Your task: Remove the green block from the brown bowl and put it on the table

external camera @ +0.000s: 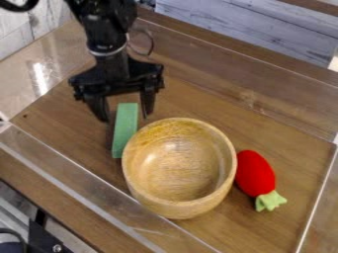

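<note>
Lying on the tabletop [235, 96], just beside the bowl [180, 168]: the block [125, 129]. Fingers [123, 104] spread wide, near its far end. Best, in my judgement, to lift straight up before swinging away, avoiding any nudge to block or rim.

Whitish wood-grained panel behind, pale tiles left.

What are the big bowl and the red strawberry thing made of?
The bowl looks like light-brown wood, smooth and slightly glossy, judging by its visible grain. The strawberry toy seems soft, perhaps felt or plush, given its matte red surface, though plastic is possible.
</note>
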Controlling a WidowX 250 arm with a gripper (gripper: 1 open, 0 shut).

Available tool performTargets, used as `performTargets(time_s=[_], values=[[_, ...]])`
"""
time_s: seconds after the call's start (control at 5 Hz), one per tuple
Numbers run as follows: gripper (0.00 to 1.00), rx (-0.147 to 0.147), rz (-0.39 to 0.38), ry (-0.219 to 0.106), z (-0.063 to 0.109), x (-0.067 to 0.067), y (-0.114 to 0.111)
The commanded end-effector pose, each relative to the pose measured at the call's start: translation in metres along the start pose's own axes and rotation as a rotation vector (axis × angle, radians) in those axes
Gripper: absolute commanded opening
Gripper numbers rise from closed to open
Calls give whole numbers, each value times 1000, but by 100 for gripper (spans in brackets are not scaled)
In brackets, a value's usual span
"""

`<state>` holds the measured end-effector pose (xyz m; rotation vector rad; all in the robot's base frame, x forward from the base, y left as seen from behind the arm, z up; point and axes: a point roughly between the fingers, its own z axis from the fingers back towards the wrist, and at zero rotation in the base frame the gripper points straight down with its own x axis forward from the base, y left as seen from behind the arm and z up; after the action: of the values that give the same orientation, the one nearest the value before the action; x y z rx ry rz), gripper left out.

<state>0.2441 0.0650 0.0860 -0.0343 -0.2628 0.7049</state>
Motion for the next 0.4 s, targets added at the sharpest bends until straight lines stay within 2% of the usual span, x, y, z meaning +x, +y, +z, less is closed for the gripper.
performTargets(time_s=[0.0, 0.2], values=[[100, -22, -30, -62, 20, 10, -13], [100, -29, -43, -83, 25, 7, -15]])
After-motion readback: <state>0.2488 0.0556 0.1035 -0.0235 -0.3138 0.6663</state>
